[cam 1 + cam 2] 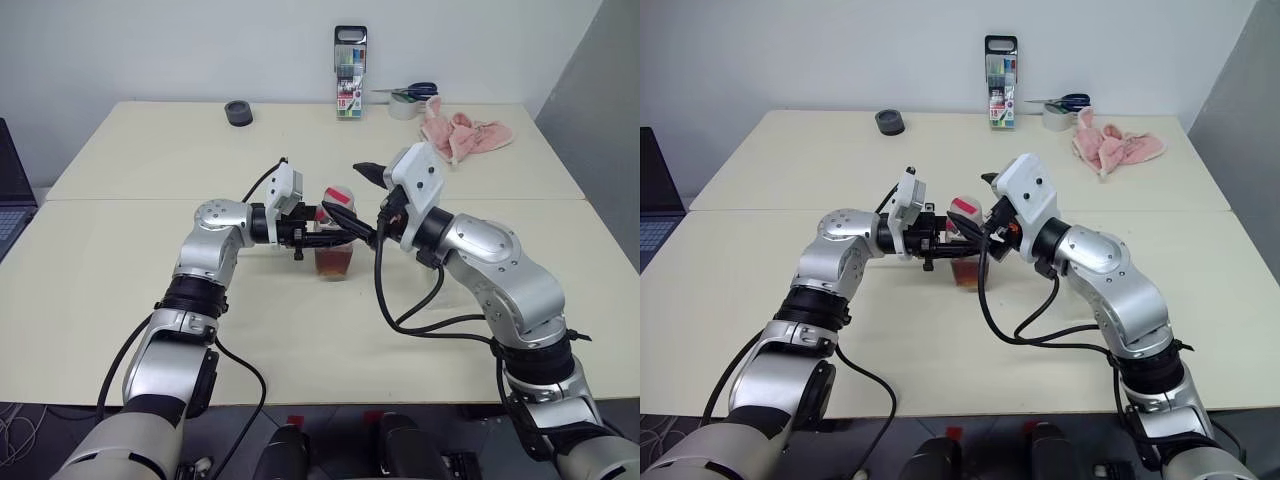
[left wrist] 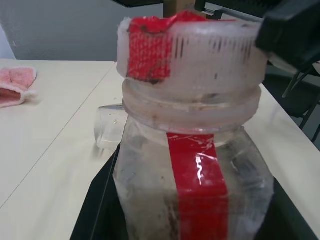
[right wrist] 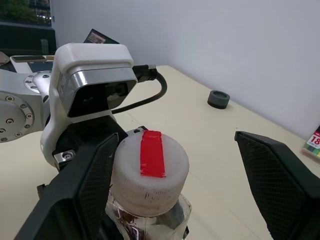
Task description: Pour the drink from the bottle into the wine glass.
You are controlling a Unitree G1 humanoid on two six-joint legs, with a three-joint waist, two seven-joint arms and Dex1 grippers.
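You have a clear glass on the cream worktop point(image 1: 150, 300) mid-table, where your left gripper point(image 1: 322, 214) clamps the small clear red-striped, white-capped plastic bottle point(image 3: 149, 175) while your right gripper point(image 3: 185, 185) spreads wide around its cap.

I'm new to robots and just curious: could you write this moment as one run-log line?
left gripper: shut on bottle | right gripper: open around cap, not gripping | cap: on | pour: not begun

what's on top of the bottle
A white cap with a red band, still on. The open right gripper straddles it. The mouth beneath it is covered.
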